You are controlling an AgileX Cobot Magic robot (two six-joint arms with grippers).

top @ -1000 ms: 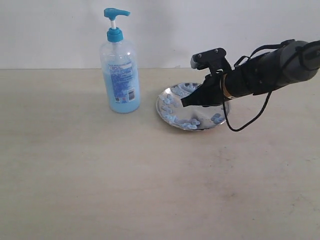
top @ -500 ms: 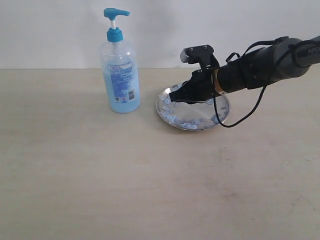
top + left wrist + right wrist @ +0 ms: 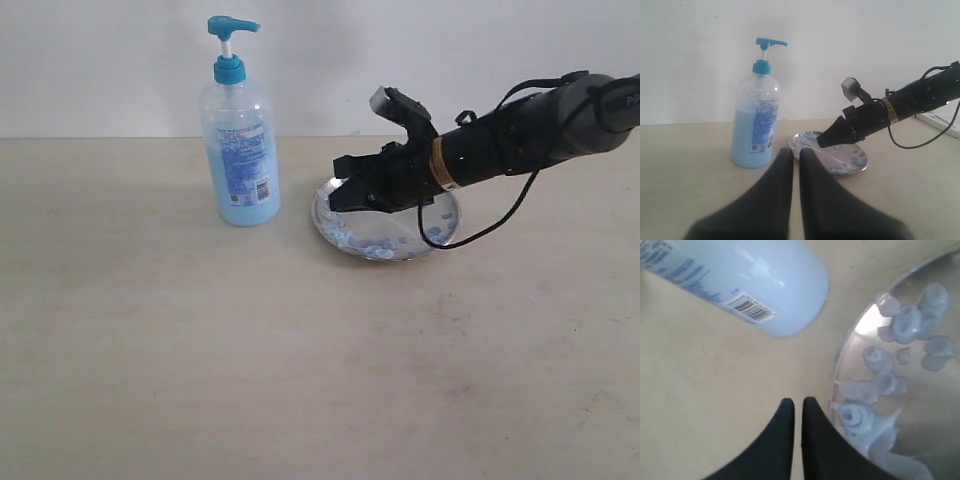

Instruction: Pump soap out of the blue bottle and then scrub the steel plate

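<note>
The blue bottle (image 3: 240, 150) (image 3: 755, 130) (image 3: 755, 280) stands upright on the table, its pump head up, holding light blue soap. Just to its right lies the steel plate (image 3: 402, 236) (image 3: 842, 161) (image 3: 935, 405), dotted with pale blue soap blobs (image 3: 350, 238) (image 3: 910, 322). My right gripper (image 3: 341, 195) (image 3: 821, 144) (image 3: 794, 402) is shut on nothing, its tips low at the plate's left rim, on the side facing the bottle. My left gripper (image 3: 796, 152) is also shut and empty, well back from bottle and plate; the exterior view does not show it.
A pale wooden table (image 3: 200, 350) carries everything, with a white wall (image 3: 100, 60) behind it. The right arm's black cable (image 3: 480, 232) loops down beside the plate. A white object (image 3: 940, 122) lies at the table's far right edge in the left wrist view.
My right gripper has swept left across the plate, from its middle to the rim nearest the bottle, and the wrist has turned. Bottle and plate have stayed put.
</note>
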